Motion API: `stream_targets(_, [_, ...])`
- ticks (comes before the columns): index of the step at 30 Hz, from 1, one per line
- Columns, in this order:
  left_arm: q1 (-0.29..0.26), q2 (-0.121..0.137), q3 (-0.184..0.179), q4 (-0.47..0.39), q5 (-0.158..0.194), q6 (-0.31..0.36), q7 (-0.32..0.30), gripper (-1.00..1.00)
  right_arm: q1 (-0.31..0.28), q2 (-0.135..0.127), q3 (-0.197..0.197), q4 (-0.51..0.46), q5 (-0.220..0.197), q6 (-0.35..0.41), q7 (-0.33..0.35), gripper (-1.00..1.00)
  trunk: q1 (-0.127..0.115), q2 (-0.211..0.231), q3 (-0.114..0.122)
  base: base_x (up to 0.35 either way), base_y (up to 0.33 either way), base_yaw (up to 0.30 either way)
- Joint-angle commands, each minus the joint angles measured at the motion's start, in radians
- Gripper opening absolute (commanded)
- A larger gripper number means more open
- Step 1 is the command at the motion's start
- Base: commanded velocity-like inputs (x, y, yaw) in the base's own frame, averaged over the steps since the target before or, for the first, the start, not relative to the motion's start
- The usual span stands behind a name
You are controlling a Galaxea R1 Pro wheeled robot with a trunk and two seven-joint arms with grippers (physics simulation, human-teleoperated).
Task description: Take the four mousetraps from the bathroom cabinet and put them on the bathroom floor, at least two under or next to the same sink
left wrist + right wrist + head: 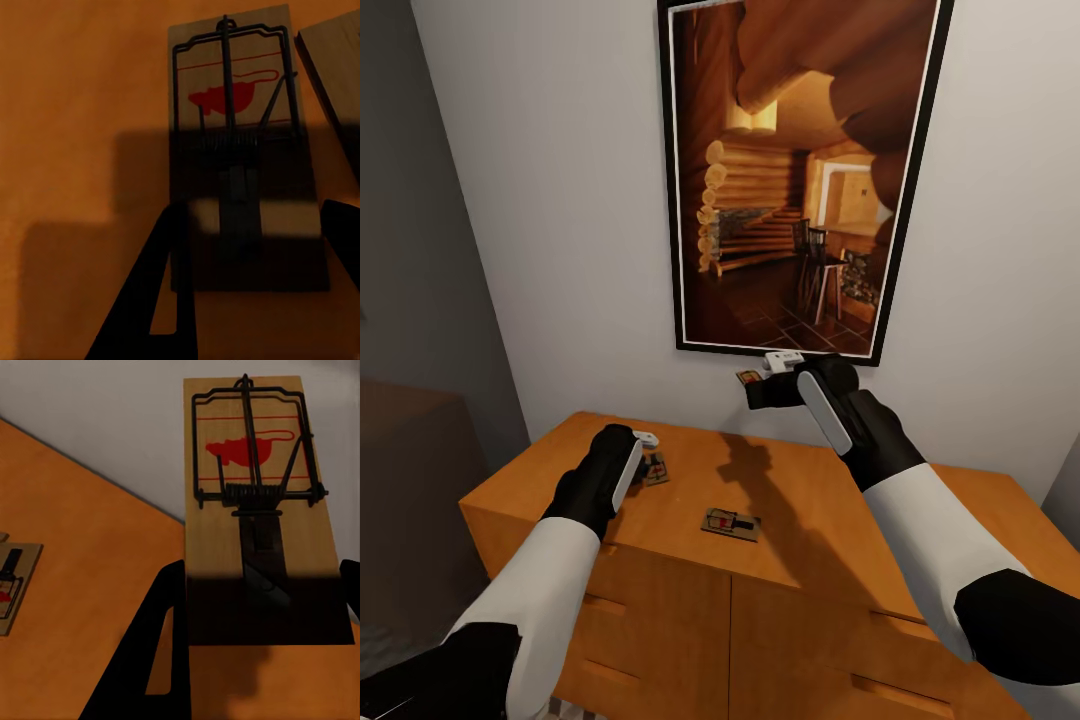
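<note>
the step in hand is the pickup from the cabinet (810, 520), the orange-brown unit standing under a framed picture of a log cabin interior (795, 170). nothing has reached the bathroom floor yet, and only a little of the floor tiles and no sink show here.

the right gripper (757, 385) is raised well above the cabinet top, close to the picture's lower edge, and it is pinching a mousetrap (259, 502) by its near end. in the right wrist view the board sticks out straight between the two dark fingers (161, 645), wire bar and red mouse print facing the camera, with the white wall behind it.

the left gripper (645, 462) is low over the cabinet top near its left end, its jaws spread on either side of a second mousetrap (240, 150) that lies flat on the wood. whether the fingers touch the board yet, i cannot tell; it looks straddled rather than clamped. the corner of another trap (334, 67) lies just beside it.

one more lone trap (731, 522) lies flat on the cabinet top, between the two arms.

the next move, as i judge it, calls for the left jaws to close on the board's long edges, keeping clear of the neighbouring trap and the wire spring, then lift straight up before the robot turns toward the sink.
</note>
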Motion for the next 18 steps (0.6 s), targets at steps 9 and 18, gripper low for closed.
stream_targets(9, [-0.002,-0.001,0.006,0.022,-0.022,0.006,-0.002,-1.00,-0.001,0.000,-0.002,-0.001,-0.001,0.004,0.000,-1.00,0.000,-0.001,-0.001,0.000,0.000,0.000])
stream_targets(18, [-0.001,-0.001,0.006,-0.166,-0.026,0.012,0.046,-1.00,-0.001,0.000,-0.002,-0.001,-0.001,0.004,0.000,-1.00,0.000,-0.001,-0.001,0.000,0.000,0.000])
